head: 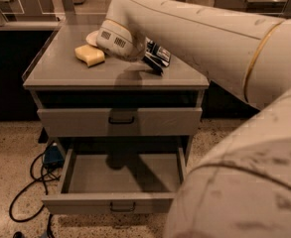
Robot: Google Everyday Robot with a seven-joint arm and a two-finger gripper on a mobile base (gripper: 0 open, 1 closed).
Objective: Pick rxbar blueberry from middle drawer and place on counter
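Observation:
The rxbar blueberry (160,53), a dark wrapper with a blue and white label, is at the right middle of the counter (80,76). My gripper (152,64) is right at the bar, low over the counter top, at the end of the big white arm that reaches in from the right. The arm hides how the gripper and the bar meet. The middle drawer (110,202) is pulled open below, and its tray shows nothing inside.
A yellow sponge (89,55) and a white plate (92,36), partly behind the wrist, sit on the counter's left half. A closed drawer front (85,121) with a loop handle is above the open one. Black cables and a blue object (52,155) lie on the floor at left.

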